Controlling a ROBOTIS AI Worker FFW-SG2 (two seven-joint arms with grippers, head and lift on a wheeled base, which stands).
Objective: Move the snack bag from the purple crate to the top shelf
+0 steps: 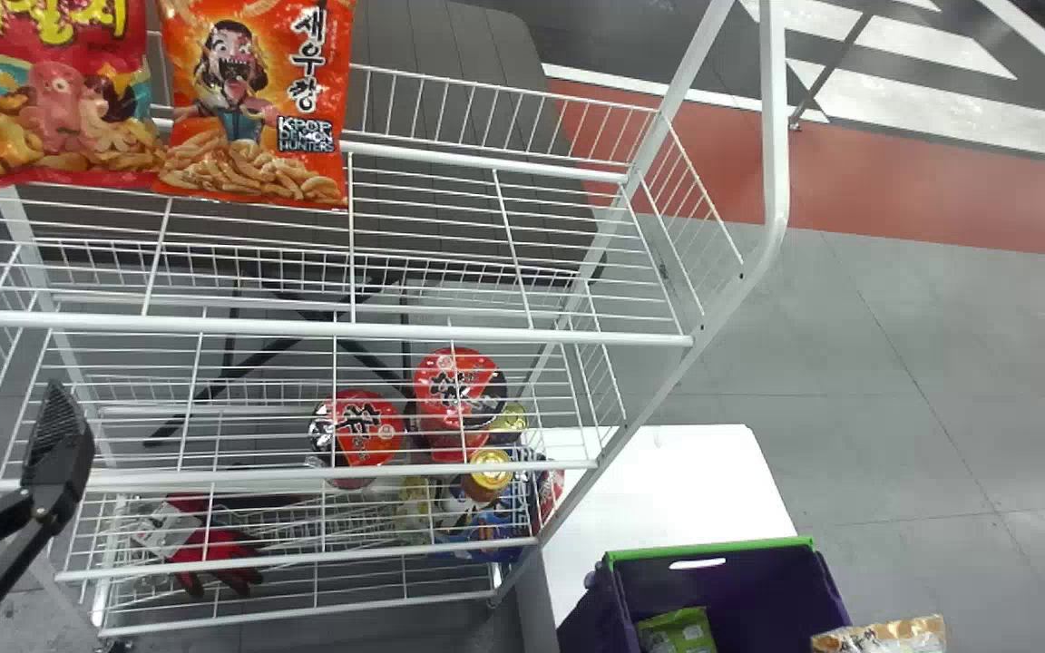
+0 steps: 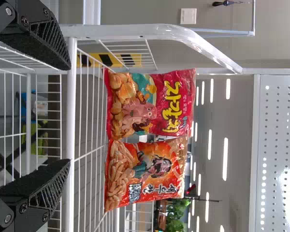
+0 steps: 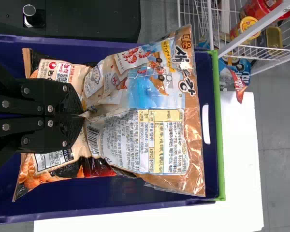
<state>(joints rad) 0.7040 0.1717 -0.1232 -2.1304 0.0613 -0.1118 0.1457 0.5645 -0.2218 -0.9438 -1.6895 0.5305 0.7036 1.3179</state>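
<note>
My left gripper (image 1: 58,453) is at the left, by the rack's front. In the left wrist view this left gripper (image 2: 68,115) has its two fingers wide apart with nothing held. The right gripper (image 3: 82,116) is closed on one end of a brown snack bag (image 3: 150,140), whose printed back faces the camera, over the purple crate (image 3: 111,209). The head view has the top of that snack bag (image 1: 881,635) at the right side of the purple crate (image 1: 740,580). The white wire top shelf (image 1: 395,331) holds a red bag (image 1: 51,100) and an orange bag (image 1: 255,100) upright, side by side.
Inside the crate lie a green bag (image 1: 678,630) and an orange-and-black bag (image 3: 48,169). Red cup noodles (image 1: 457,394) and cans (image 1: 489,472) stand on lower rack levels, with red gloves (image 1: 214,553) lower left. A white table (image 1: 686,481) is beside the rack.
</note>
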